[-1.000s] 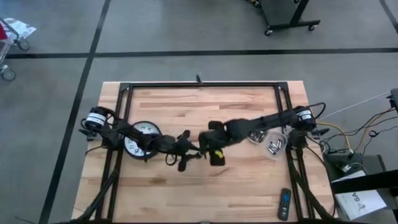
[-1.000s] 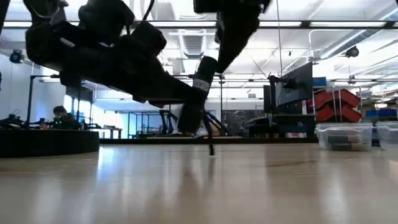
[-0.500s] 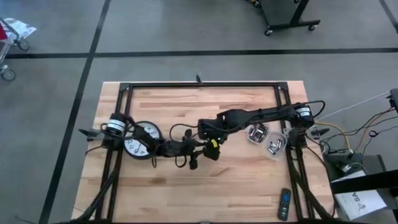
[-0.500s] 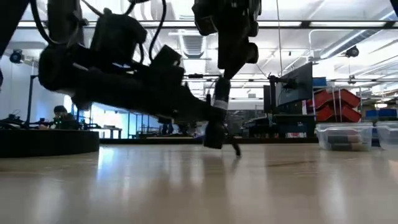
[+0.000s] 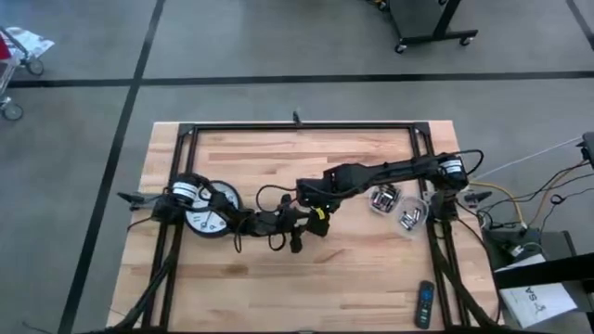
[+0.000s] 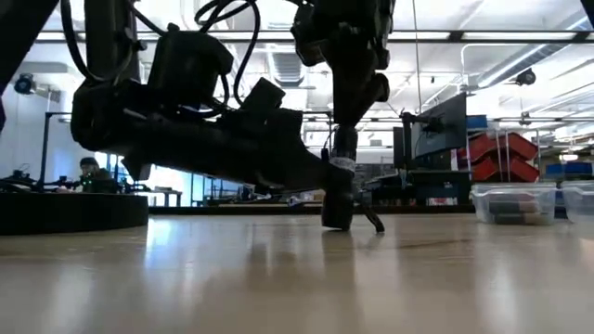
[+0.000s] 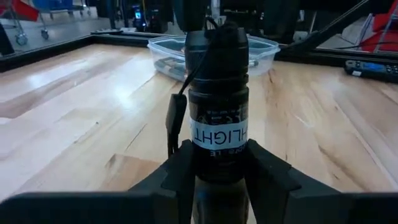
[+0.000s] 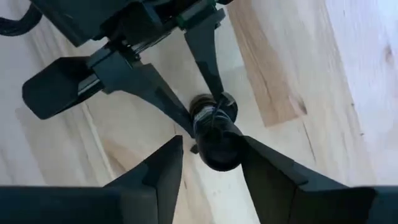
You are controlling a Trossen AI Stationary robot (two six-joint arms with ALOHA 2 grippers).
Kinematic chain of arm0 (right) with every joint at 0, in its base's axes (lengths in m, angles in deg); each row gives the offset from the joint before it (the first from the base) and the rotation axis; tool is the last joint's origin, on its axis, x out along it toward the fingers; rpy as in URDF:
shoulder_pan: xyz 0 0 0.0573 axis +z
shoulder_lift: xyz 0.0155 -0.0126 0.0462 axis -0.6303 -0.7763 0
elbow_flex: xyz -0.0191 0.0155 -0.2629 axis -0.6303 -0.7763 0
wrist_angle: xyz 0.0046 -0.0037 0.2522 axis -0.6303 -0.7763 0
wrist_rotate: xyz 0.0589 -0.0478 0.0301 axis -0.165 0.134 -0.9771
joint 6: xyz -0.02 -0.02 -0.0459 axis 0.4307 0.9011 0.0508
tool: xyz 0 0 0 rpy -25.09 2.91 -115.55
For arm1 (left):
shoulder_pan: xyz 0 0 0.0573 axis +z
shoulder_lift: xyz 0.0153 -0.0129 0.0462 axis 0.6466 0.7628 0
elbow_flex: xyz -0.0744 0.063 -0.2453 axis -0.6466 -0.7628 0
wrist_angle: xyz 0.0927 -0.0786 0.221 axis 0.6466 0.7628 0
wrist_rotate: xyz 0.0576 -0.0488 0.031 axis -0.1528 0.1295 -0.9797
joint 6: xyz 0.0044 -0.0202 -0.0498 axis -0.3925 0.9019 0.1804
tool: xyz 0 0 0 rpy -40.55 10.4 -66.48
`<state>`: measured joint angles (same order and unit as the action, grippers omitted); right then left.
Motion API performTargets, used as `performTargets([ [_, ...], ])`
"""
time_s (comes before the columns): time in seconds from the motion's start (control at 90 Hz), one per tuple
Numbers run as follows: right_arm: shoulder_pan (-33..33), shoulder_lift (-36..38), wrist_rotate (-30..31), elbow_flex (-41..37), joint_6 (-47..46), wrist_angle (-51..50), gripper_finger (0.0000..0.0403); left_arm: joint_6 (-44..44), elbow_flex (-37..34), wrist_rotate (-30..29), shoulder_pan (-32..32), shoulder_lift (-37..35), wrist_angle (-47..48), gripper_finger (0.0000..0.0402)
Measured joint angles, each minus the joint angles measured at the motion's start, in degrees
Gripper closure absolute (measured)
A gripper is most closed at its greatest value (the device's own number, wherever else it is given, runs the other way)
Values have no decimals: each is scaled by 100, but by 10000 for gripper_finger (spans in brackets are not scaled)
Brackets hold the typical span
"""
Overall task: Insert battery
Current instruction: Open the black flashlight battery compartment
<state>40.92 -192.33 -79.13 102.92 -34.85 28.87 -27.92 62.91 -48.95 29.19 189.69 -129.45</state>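
Observation:
A black flashlight [image 7: 217, 112] with a white label stands upright near the table's middle [image 6: 339, 190]. My left gripper [image 5: 297, 230] reaches in level from the left and is shut on it. My right gripper [image 8: 211, 162] comes down from above. It is open, with one finger on each side of the flashlight's top end [image 8: 217, 149]. I cannot tell whether those fingers touch it. Loose batteries show in the clear plastic boxes at the right. My left gripper pinches the flashlight's barrel just under the white label [image 7: 217, 160] between its two fingers. The fingers lie level, come from the table's left and cross the barrel. The flashlight stands upright with its lower end [image 6: 336, 223] down at the table top.
A round clock [image 5: 209, 209] lies under my left arm. Two clear plastic boxes [image 5: 399, 206] sit at the right, and a remote [image 5: 423, 303] lies near the front right corner. A black frame [image 5: 297, 127] runs round the table's edges.
My left gripper has carried the flashlight toward the table's right, bringing it from tilted to upright. My right gripper has moved toward the far edge and a little left, coming down over the flashlight's top end.

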Motion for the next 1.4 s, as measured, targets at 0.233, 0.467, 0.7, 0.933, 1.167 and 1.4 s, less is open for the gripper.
performTargets([
  [0.233,-2,47,76,214,234,-232,257,-140,-3,-31,-7,0,6,302],
  [0.467,-2,-33,125,192,366,-322,205,-263,-5,-40,-15,0,10,303],
  [0.7,-2,-226,118,183,369,-254,173,-263,-7,-44,-17,0,14,302],
  [0.933,-2,-444,105,183,444,-240,195,-260,-12,-46,-24,0,17,302],
  [1.167,0,-451,68,183,653,-200,269,-256,-15,-46,-34,0,29,302],
  [1.4,14,-451,-223,183,1826,-200,306,-178,-41,409,-24,-23,52,303],
])
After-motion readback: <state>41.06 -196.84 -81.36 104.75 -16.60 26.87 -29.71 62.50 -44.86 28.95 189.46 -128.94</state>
